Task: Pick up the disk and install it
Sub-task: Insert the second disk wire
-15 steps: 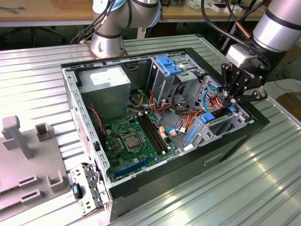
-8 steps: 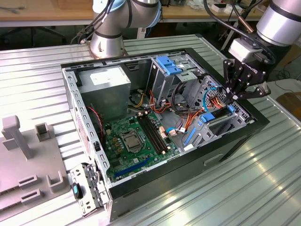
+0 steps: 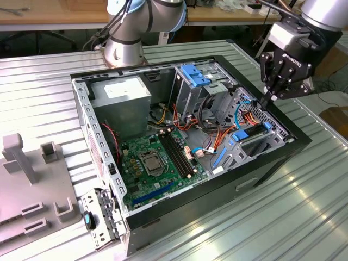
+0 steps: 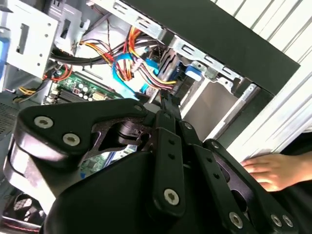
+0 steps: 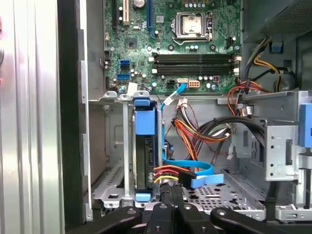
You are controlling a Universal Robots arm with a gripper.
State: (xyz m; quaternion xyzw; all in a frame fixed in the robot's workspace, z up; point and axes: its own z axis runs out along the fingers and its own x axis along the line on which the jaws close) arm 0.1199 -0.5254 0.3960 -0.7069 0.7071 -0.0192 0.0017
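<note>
Exterior view: disk [image 3: 251, 137] looks already seated in the lower bay at the case's front end, blue carrier showing | gripper [image 3: 268, 98] hangs just above that corner, fingers pinched together, holding nothing | first wrist view: disk [image 5: 145, 156] sits on edge in its slot, long axis running into the bay, cables not plugged in | install seems about done

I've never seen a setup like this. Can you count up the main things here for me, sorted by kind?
robot arm: 1
pincer: 1
open computer case: 1
disk in a blue carrier, standing in its bay: 1
grey fixture plate: 1
person's hand: 1
Total: 6
</note>
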